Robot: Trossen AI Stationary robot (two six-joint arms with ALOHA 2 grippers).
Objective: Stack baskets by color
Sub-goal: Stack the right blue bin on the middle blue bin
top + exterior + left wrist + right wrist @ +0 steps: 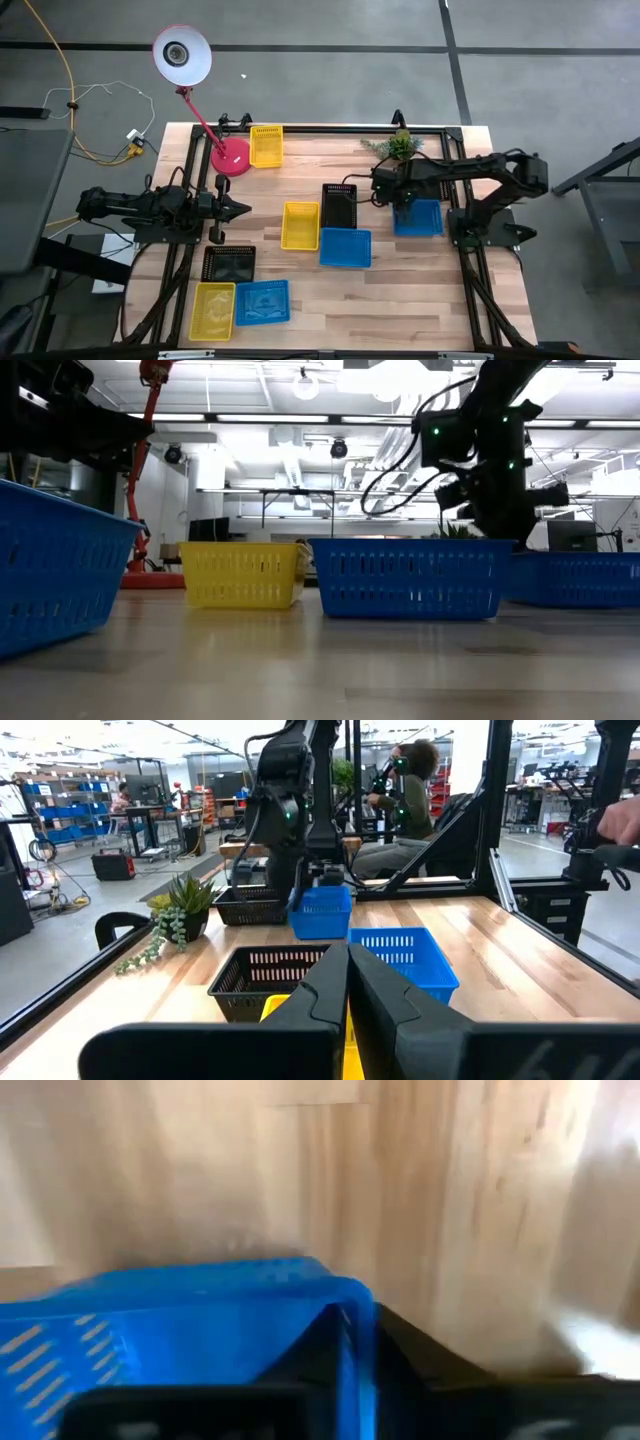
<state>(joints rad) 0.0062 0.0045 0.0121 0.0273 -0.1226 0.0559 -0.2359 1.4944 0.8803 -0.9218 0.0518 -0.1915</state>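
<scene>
Yellow, blue and black baskets lie spread over the wooden table. My right gripper (404, 203) points down at the far left corner of a blue basket (420, 218) on the table's right side and is shut on its wall. To its left stand a black basket (339, 204), a yellow one (300, 225) and another blue one (345, 248). Near the front left lie a black basket (229, 265), a yellow one (213, 308) and a blue one (263, 302). One more yellow basket (266, 145) sits at the far edge. My left gripper (240, 208) waits shut at the left. My right gripper pinches the blue basket's upright wall (355, 1305) close to a corner, with one finger (305, 1355) inside the basket and the other (425, 1355) outside. The fingers come from above, pointing down. In the low view the basket (575, 578) stands level on the table.
A red lamp's base (230, 157) stands at the far left beside the yellow basket. A small green plant (398, 146) sits at the far edge behind my right arm. Bare wood lies at the front right (420, 300). People sit beyond the table (410, 780).
</scene>
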